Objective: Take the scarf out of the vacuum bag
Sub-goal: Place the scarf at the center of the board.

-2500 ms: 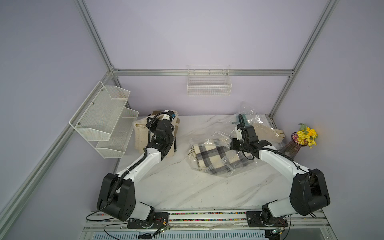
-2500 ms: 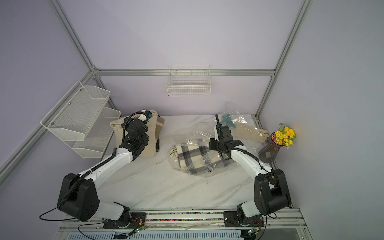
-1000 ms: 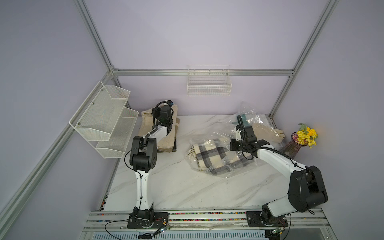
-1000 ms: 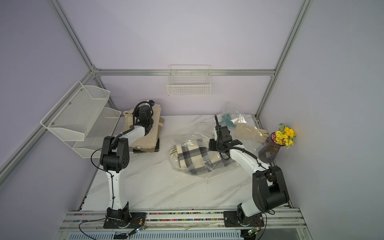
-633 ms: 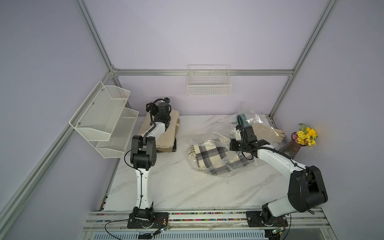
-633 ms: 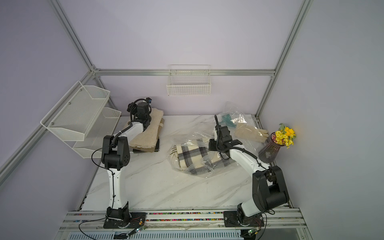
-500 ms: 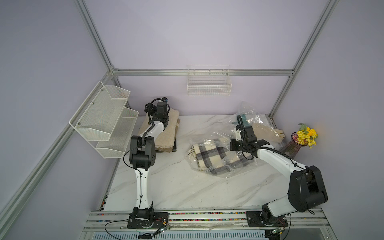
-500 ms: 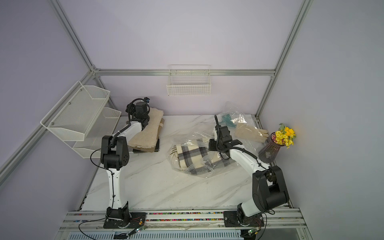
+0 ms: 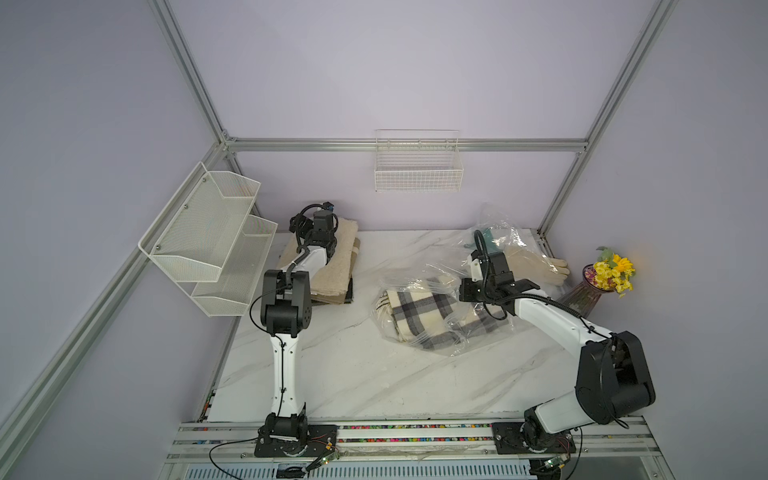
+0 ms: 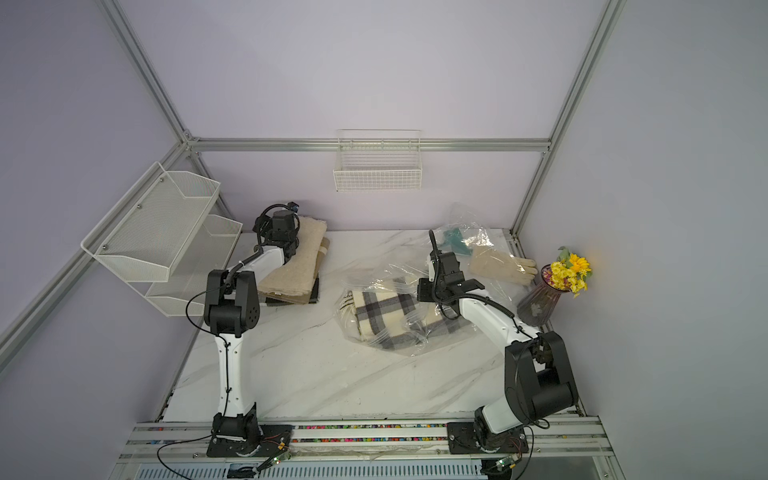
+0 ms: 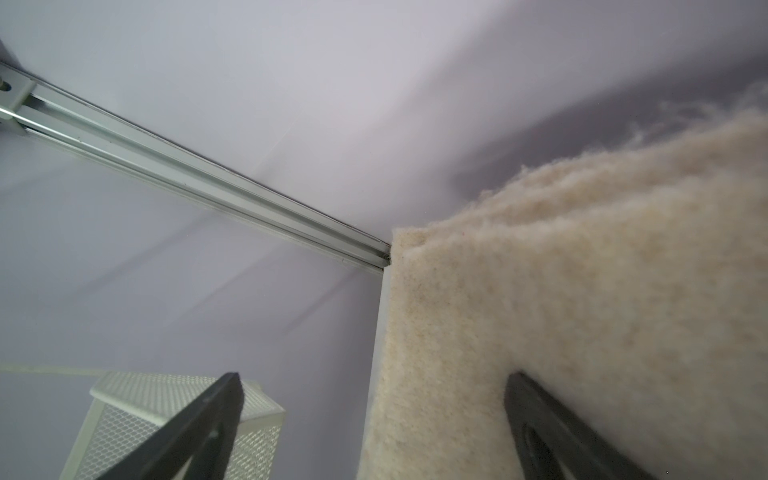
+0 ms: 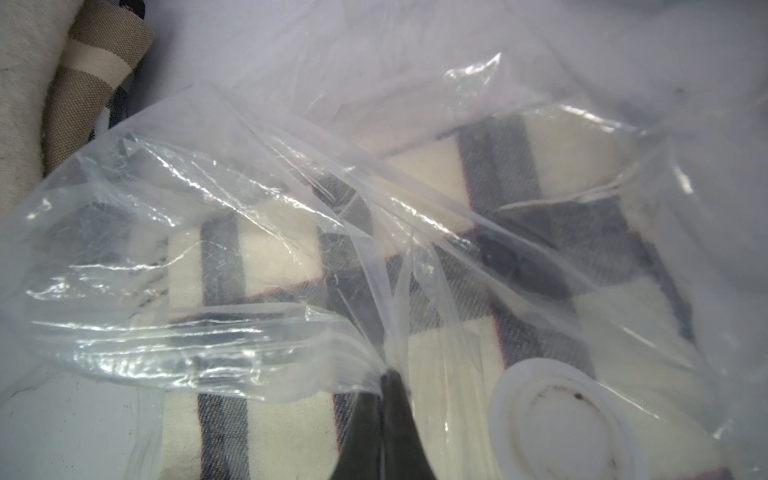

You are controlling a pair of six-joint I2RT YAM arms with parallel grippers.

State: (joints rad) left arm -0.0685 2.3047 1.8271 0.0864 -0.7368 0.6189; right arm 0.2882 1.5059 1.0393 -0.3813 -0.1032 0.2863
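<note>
The vacuum bag, crinkly clear plastic, lies mid-table with a cream and grey plaid scarf inside. Its round white valve cap sits beside my right gripper, which is shut on a gathered fold of the bag's film. My left gripper stands open at the back left over a fluffy beige cloth. One finger rests against that cloth, and nothing is between the fingers.
The beige cloth tops a pile of folded striped cloths. A white wire shelf hangs at the left, a wire basket on the back wall. Back right: a smaller clear bag with a teal item, a cream glove, a flower vase.
My left arm came down and reached back over the pile, and its gripper opened, leaving the beige cloth there. The right gripper and the bag have stayed put.
</note>
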